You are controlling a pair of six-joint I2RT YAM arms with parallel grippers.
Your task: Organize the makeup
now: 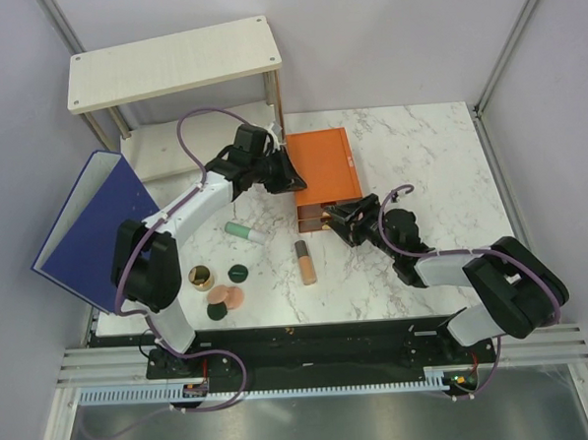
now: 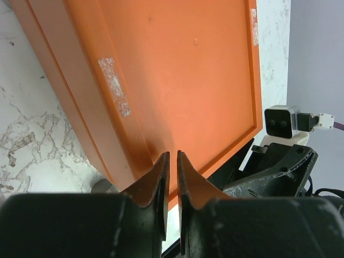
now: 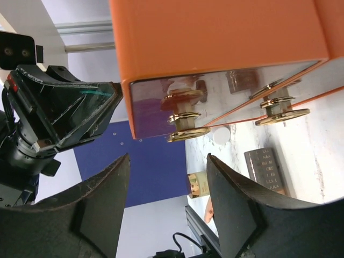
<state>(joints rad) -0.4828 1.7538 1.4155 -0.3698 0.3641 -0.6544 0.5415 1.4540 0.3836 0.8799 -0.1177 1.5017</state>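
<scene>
Clutter is listed from the left of the marble table: a big blue binder is stood open at the edge, and a pale wooden shelf is raised behind it.

The makeup is laid loose on the near-left marble, outside the orange drawer box. A gold-rimmed jar is set farthest left. A dark green compact is placed just beside it. A peach disc is found touching a second dark green compact nearer the bases. A mint-green tube is laid under the left forearm, and a peach tube with a dark cap is laid just before the box front.

The left gripper is set on the box's top by its left edge. Its fingers are drawn almost together, with only a thin slit left. Whether the raised rim is pinched cannot be told.

The right gripper is held before the mirrored drawer fronts, its fingers spread wide. A gold knob is seen just beyond the gap and is not touched.

Torn label strips are seen on the box's top, with no print left. Raised lettering is seen on a dark piece lying on the marble, but it cannot be read.
</scene>
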